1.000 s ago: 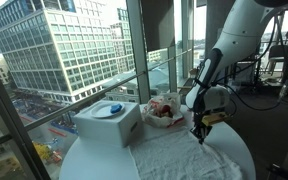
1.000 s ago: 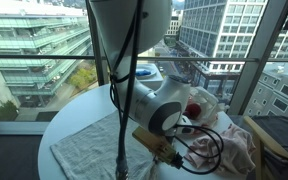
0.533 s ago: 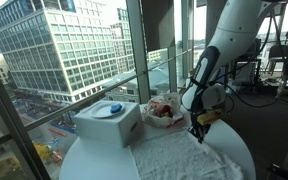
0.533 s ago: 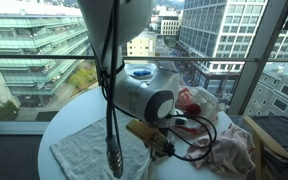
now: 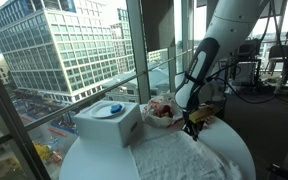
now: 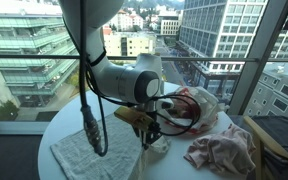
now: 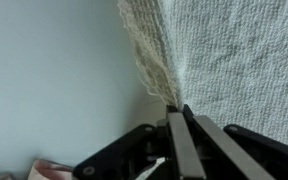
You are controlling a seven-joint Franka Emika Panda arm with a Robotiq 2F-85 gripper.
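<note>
A white towel [image 5: 174,157] lies spread on the round white table [image 5: 239,158]; it also shows in an exterior view [image 6: 84,152] and in the wrist view [image 7: 239,50]. My gripper [image 5: 194,128] is shut on the towel's frayed corner, seen at the fingertips in the wrist view [image 7: 176,110]. In an exterior view the gripper [image 6: 147,136] holds that corner just above the towel, near the table's middle. The fabric hangs and bunches under the fingers.
A white box [image 5: 109,124] with a blue item [image 5: 114,108] on top stands by the window. A clear bag with red contents [image 5: 164,110] sits behind the gripper, also in an exterior view [image 6: 196,104]. A pinkish cloth [image 6: 224,150] lies near the table edge.
The arm has moved a little up and across, carrying the towel's corner with it. The towel's edge has been drawn inward over itself.
</note>
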